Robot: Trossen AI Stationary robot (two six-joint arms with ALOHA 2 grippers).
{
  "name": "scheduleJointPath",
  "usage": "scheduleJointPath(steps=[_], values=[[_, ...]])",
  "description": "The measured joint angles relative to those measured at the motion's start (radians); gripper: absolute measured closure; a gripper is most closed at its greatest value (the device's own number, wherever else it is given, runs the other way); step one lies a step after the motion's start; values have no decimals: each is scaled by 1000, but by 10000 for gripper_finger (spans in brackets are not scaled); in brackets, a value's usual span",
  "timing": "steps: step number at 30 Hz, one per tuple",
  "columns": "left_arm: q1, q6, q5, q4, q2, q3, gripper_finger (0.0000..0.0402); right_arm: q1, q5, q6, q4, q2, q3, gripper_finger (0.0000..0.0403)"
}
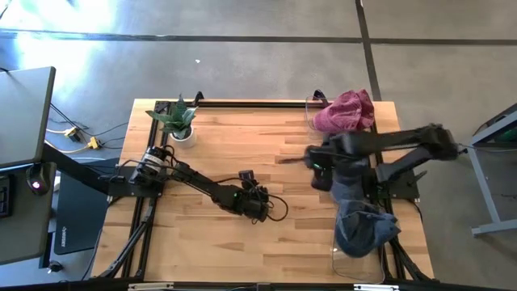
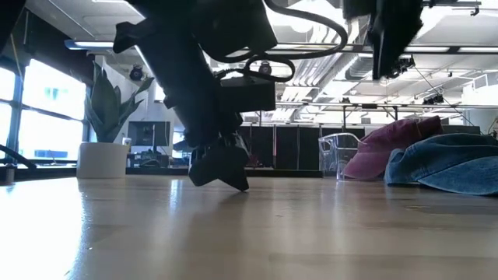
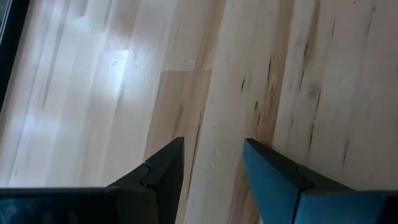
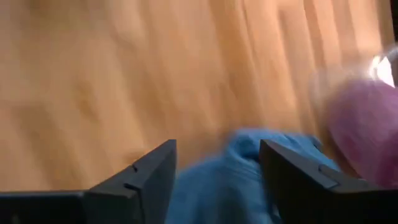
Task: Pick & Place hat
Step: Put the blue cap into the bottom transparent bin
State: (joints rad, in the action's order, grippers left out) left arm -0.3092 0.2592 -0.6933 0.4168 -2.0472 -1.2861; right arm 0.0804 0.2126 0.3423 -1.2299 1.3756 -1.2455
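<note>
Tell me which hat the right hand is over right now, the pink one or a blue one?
A blue one: the right hand, open, hangs over the blue denim hat mid-table on the right side, with the pink hat beyond it at the far edge.

The high view looks straight down from well above, taking in the whole wooden surface, both arms and the concrete floor around it. The low view sits at surface height, looking level across the boards into the room behind, very close to the left end effector. It shares with the high view the potted plant, the pink hat and the blue hat. The left wrist view looks down past its own fingers at bare boards from close by. The right wrist view does likewise past its fingers, catching both hats, as the high view does.
</note>
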Motion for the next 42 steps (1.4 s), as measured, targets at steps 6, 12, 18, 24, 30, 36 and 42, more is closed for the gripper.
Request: scheduleJointPath(steps=[6, 12, 18, 24, 30, 36, 42], values=[[-7, -16, 5, -3, 0, 0, 237, -137, -27, -368, -85, 199, 1, 166], [-6, -22, 10, -3, 1, 0, 237, -185, 26, -725, -120, 344, 1, 193], [-6, -23, 11, -3, 1, 0, 237, -241, 115, -910, -183, 398, 31, 214], [-6, -23, 12, -3, 1, 0, 237, -287, 199, -1057, -113, 398, 149, 216], [-6, -23, 12, -3, 1, 0, 237, -297, 239, -1134, 40, 398, 244, 245], [-12, -44, 7, 14, 1, -2, 237, -296, 183, -1038, 26, 398, 238, 370], [-62, 97, -220, 277, 51, 0, 237, -246, 162, -875, -23, 348, 72, 377]])
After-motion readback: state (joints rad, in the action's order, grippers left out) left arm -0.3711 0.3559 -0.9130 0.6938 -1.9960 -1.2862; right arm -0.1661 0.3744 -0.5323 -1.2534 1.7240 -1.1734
